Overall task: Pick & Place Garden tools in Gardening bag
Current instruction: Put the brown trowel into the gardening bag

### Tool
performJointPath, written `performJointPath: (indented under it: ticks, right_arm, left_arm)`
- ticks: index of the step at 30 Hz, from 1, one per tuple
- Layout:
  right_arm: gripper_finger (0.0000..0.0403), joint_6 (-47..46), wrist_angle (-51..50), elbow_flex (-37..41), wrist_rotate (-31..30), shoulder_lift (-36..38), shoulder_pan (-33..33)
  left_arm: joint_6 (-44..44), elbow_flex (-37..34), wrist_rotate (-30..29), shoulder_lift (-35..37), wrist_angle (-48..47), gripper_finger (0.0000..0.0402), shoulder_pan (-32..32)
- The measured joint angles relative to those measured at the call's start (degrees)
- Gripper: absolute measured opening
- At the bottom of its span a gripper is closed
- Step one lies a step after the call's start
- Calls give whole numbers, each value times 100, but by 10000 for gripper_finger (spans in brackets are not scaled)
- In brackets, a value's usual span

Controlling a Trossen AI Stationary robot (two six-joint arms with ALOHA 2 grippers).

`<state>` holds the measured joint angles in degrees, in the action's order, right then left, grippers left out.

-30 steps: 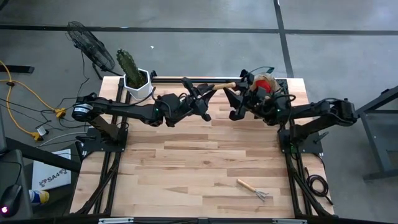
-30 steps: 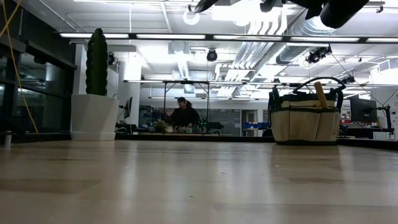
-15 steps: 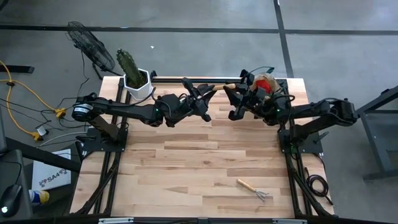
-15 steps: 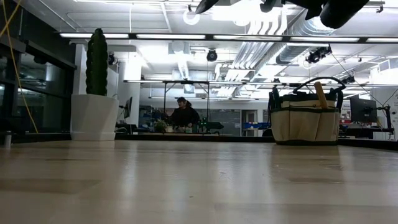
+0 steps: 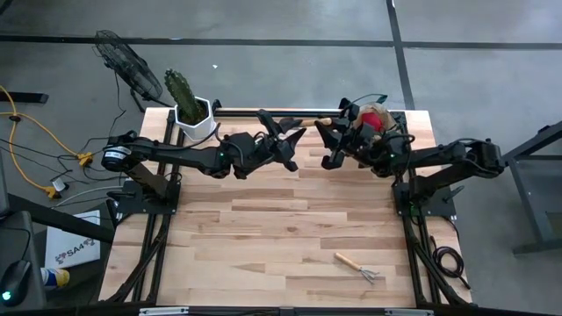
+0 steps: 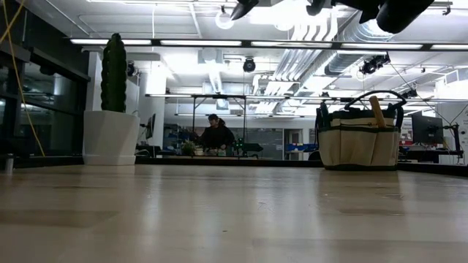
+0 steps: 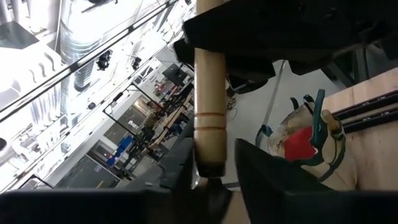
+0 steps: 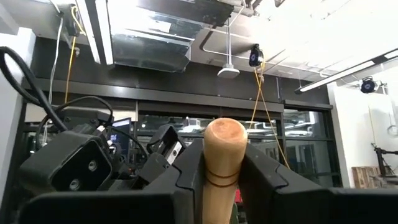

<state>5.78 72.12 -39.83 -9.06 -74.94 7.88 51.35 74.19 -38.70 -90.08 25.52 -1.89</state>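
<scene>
A tool's wooden handle (image 5: 316, 121) is held high over the table's far middle, between my two grippers; its metal end is hidden. My right gripper (image 8: 224, 177) is shut on the handle. My left gripper (image 7: 214, 165) is open, its fingers on either side of the handle's black-collared end (image 7: 210, 165), with a gap showing beside it. The tan gardening bag (image 5: 373, 118) stands at the far right, just behind my right gripper, with a red piece (image 7: 297, 142) and a wooden handle (image 6: 376, 111) in it. A rake (image 5: 358, 266) lies flat near the table's front right. My right gripper pinches the wooden handle (image 8: 224, 168) between its two fingers (image 8: 186, 180), just below the grooved ring near the rounded end. It comes from the table's right. The metal end points toward my left gripper. The tool is clear of the table.
A potted cactus (image 5: 189, 110) in a white pot stands at the far left corner. A fan (image 5: 123, 61) stands off the table behind it. A person (image 6: 216, 135) shows far back in the room.
</scene>
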Motion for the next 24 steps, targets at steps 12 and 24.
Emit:
performJointPath:
  ticks: [12, 24]
  right_arm:
    - [62, 202, -1018, 4, -405, 586, 0]
    - [62, 341, -3939, 4, -950, 2169, 2]
  left_arm:
    - [131, 0, -292, 0, -792, 141, 0]
    - [-1760, -7, 998, 815, -3426, 143, 57]
